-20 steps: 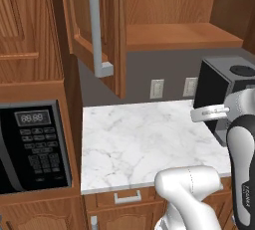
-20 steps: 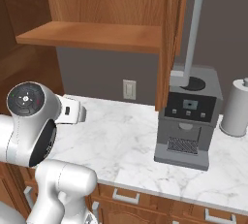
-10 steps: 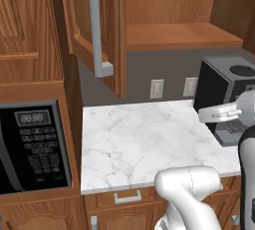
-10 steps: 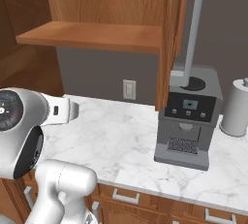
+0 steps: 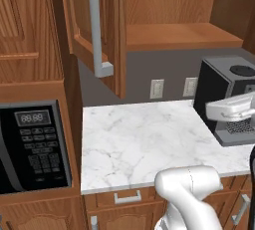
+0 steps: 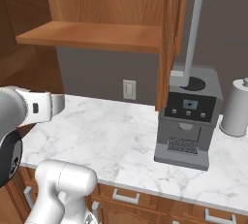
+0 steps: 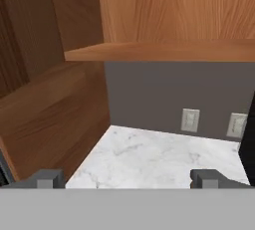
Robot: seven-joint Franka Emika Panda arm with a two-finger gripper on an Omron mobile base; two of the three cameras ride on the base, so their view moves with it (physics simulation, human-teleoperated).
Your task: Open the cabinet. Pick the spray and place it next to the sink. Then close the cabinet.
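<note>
The arm has swung off toward the edges of both base views, its end effector [image 7: 127,178] gaping empty at the open cabinet [image 5: 164,35], whose doors could snag it; I cannot spot the spray.

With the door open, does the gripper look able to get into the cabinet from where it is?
Probably yes. The door of the cabinet is swung wide, the gripper is open and empty, and nothing stands between them. It sits below the shelf, though, so it must rise first.
</note>
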